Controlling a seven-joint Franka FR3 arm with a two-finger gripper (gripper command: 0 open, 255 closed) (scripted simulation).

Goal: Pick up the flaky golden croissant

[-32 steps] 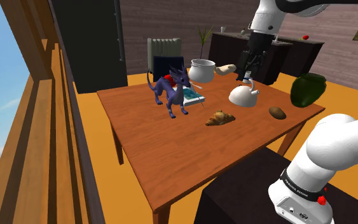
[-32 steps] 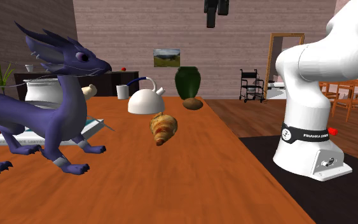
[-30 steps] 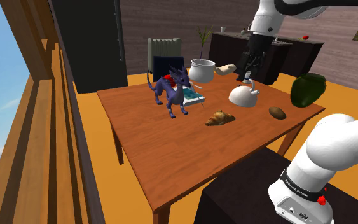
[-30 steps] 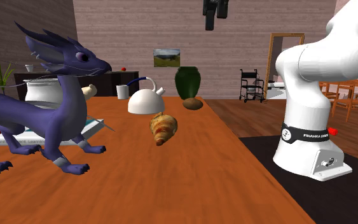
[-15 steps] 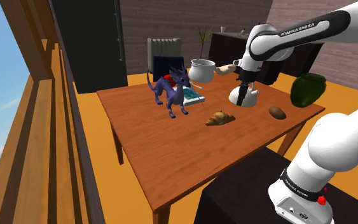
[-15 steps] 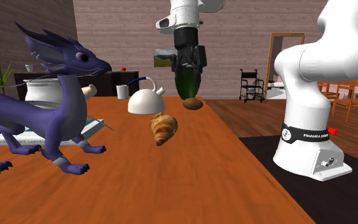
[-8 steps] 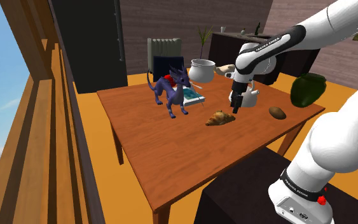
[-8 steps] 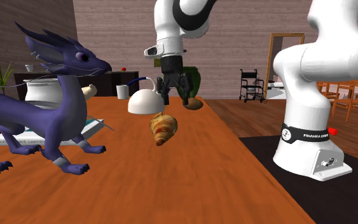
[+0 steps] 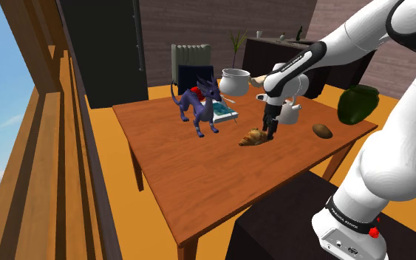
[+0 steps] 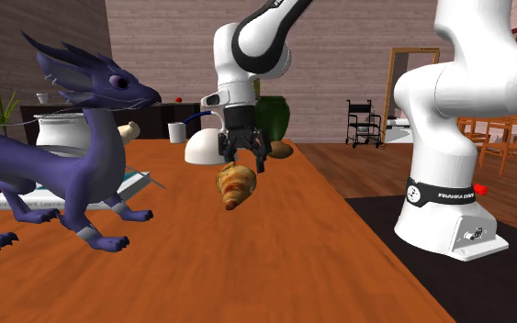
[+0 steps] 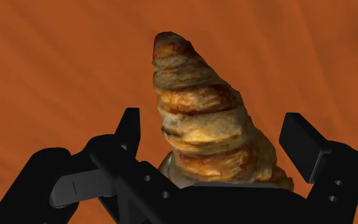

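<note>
— Starting at the shoulder view's left, what stood on the table (image 9: 199, 185)?
— A purple dragon (image 9: 199, 107), then the croissant (image 9: 252, 137) near the middle.
— And the gripper (image 9: 270, 131)?
— It hung over the croissant's right end, fingers (image 11: 130, 130) apart on either side, not touching it. A white kettle (image 9: 291, 114) sat just beyond.

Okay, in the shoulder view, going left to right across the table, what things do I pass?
purple dragon figure → croissant → white kettle → brown rounded lump → dark green vase
</note>
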